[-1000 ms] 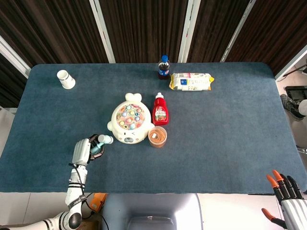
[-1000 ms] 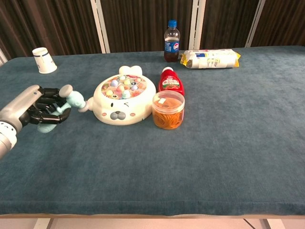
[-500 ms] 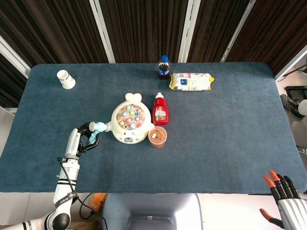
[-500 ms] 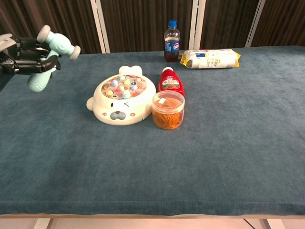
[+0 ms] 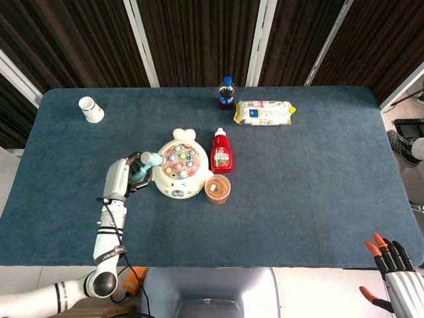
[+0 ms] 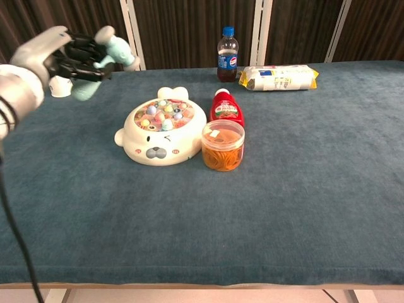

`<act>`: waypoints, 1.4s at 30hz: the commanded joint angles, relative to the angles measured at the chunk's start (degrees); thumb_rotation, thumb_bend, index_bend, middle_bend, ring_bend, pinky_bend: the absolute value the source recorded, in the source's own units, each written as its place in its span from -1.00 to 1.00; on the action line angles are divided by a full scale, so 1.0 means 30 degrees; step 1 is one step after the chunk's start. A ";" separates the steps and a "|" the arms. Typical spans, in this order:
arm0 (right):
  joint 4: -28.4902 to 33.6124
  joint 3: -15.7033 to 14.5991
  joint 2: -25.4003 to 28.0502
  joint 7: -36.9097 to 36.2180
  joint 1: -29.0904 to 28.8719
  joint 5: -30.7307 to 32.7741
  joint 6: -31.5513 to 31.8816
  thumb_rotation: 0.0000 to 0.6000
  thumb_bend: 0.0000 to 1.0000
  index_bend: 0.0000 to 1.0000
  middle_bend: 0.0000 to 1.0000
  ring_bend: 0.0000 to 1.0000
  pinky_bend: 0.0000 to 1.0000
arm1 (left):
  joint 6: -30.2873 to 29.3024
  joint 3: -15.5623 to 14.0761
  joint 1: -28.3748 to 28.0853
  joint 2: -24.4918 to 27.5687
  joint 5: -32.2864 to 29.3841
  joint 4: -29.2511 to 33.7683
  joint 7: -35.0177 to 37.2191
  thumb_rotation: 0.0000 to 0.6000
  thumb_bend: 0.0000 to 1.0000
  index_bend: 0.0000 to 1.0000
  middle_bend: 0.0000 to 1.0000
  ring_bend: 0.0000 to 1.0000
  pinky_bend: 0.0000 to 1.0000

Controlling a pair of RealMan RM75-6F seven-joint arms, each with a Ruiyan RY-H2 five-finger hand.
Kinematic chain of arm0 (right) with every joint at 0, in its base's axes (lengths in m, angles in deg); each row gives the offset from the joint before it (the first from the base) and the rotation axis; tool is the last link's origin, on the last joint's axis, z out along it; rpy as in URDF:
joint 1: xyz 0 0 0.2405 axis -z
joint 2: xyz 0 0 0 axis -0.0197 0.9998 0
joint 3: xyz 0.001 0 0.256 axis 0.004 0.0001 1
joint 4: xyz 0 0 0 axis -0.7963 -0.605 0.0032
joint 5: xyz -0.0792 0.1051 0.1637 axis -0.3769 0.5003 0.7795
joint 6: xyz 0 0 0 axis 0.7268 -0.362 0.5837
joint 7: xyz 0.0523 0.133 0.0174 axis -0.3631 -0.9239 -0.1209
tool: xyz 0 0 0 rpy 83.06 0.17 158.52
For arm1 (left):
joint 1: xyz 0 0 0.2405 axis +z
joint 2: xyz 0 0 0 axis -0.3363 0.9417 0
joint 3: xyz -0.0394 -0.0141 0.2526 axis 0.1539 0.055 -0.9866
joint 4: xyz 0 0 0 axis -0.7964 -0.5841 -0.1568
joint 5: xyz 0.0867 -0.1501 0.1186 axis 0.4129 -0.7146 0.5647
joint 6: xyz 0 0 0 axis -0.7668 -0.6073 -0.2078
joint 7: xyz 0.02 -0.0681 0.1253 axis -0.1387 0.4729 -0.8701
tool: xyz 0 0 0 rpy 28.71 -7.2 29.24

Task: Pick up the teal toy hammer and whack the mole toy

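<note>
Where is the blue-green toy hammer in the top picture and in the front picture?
Head view: the hammer is left of centre, held by the left hand, beside the mole toy.
Chest view: the hammer is top left, raised above the table.
Shared landmark: the mole toy.

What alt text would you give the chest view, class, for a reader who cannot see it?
The robot's left hand holds a teal toy hammer raised above the blue table, up and left of a white mole toy. Right of the toy stand a tub of orange contents and a red bottle; a cola bottle and snack pack sit behind.
</note>
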 commanded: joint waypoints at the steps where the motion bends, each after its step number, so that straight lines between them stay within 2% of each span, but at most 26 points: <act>1: 0.0023 0.0060 0.0085 -0.0179 -0.0054 0.0212 -0.0130 1.00 -0.65 -1.00 -0.98 -1.00 -1.00 | 0.0516 0.0588 -0.1947 -0.1865 -0.1616 -0.1904 -0.1599 1.00 0.65 0.38 0.87 0.77 1.00; 8: -0.0071 0.0154 0.0351 -0.0881 -0.0117 0.0652 -0.0281 1.00 -0.65 -1.00 -0.98 -1.00 -1.00 | 0.0822 0.0483 -0.3533 -0.3418 -0.1996 -0.4792 -0.2515 1.00 0.64 0.38 0.87 0.77 1.00; 15: -0.0183 0.0199 0.0472 -0.1272 -0.0151 0.0913 -0.0402 1.00 -0.65 -1.00 -0.98 -1.00 -1.00 | 0.1807 0.0276 -0.4146 -0.3533 -0.2786 -0.7289 -0.3375 1.00 0.64 0.38 0.87 0.77 1.00; 31: -0.0123 0.0188 0.0500 -0.1288 -0.0126 0.0996 -0.0423 1.00 -0.65 -1.00 -0.97 -1.00 -1.00 | 0.2662 -0.0058 -0.4565 -0.3609 -0.3876 -0.8116 -0.4005 1.00 0.64 0.38 0.87 0.77 1.00; 42: -0.0208 0.0192 0.0558 -0.1463 -0.0085 0.1024 -0.0345 1.00 -0.65 -1.00 -0.98 -1.00 -1.00 | 0.2693 -0.0296 -0.4850 -0.4001 -0.3833 -0.8753 -0.4122 1.00 0.64 0.38 0.87 0.77 1.00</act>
